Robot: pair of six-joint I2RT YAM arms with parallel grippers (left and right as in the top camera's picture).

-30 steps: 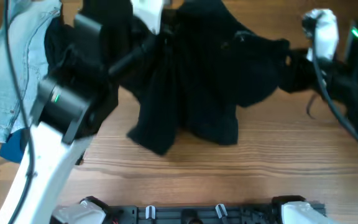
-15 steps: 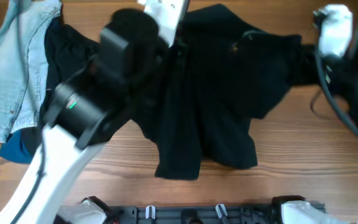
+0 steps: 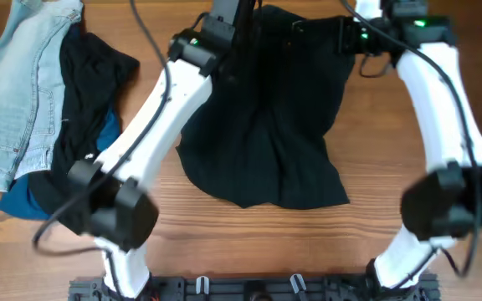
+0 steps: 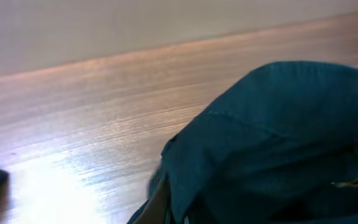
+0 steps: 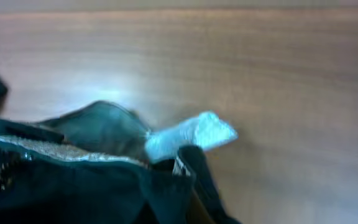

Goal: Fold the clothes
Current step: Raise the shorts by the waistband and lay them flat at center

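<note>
While the black shorts (image 3: pixel 266 142) hang over the desk (image 3: pixel 249 242), I note left claw (image 3: pixel 227 18) and right claw (image 3: pixel 356 29) each clamped on their far edge.

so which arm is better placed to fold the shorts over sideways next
Right, probably. The right gripper is shut on the shorts at the waistband's outer corner, with cloth hanging below. The left gripper grips further in, where the fabric bunches.

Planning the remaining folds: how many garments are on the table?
4: black shorts in the centre; at left, light jeans, a black garment, and a blue one beneath. More may be hidden.
</note>
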